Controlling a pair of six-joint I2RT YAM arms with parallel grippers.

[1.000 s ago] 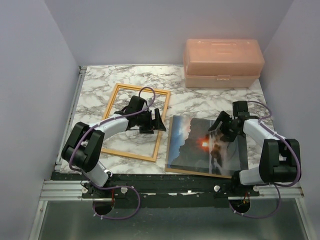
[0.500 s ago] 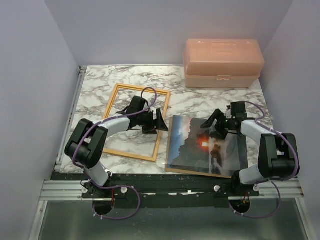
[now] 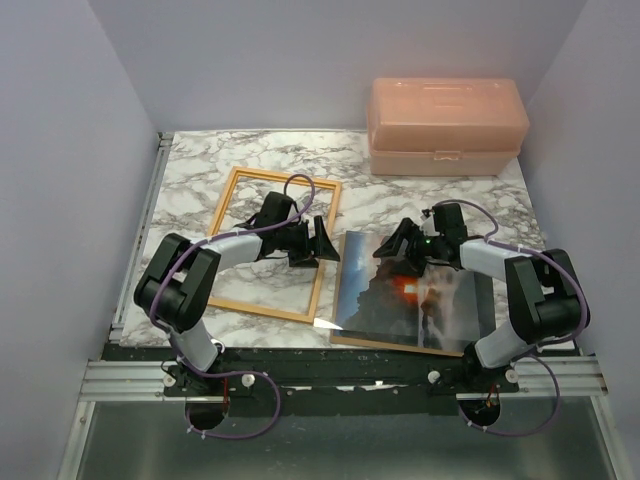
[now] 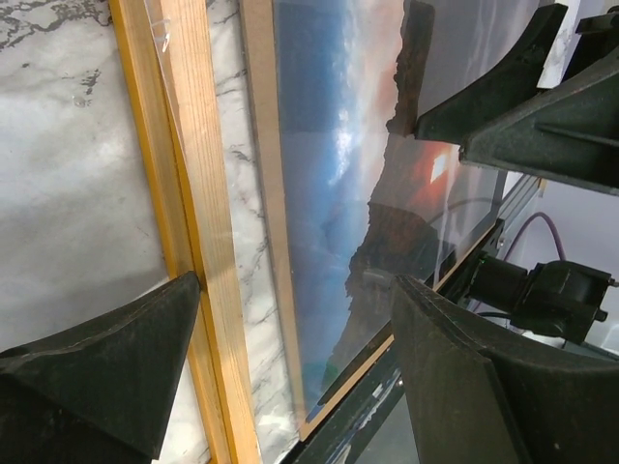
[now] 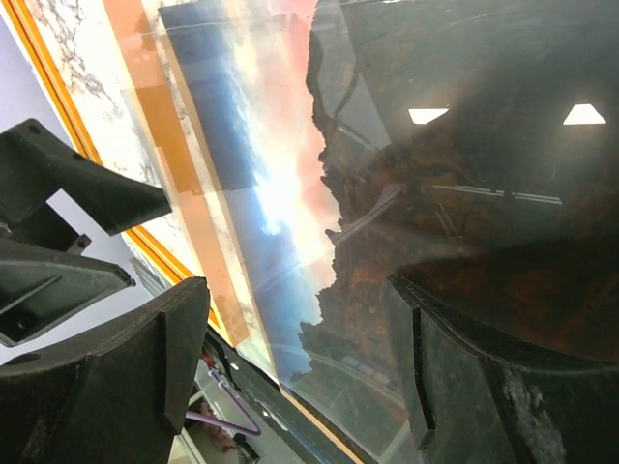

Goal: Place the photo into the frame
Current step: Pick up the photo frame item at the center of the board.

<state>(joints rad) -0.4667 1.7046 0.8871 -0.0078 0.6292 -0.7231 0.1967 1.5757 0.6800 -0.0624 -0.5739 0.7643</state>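
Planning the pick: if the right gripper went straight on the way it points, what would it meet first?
Probably the photo, which fills the view ahead of the right gripper; a clear sheet seems to lie over it, depth unclear.

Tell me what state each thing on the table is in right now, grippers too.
photo: lying flat beside the frame, not in it.
frame: lying flat, no photo inside.
pink box: lid shut.
left gripper: open, holding nothing.
right gripper: open, above the photo.
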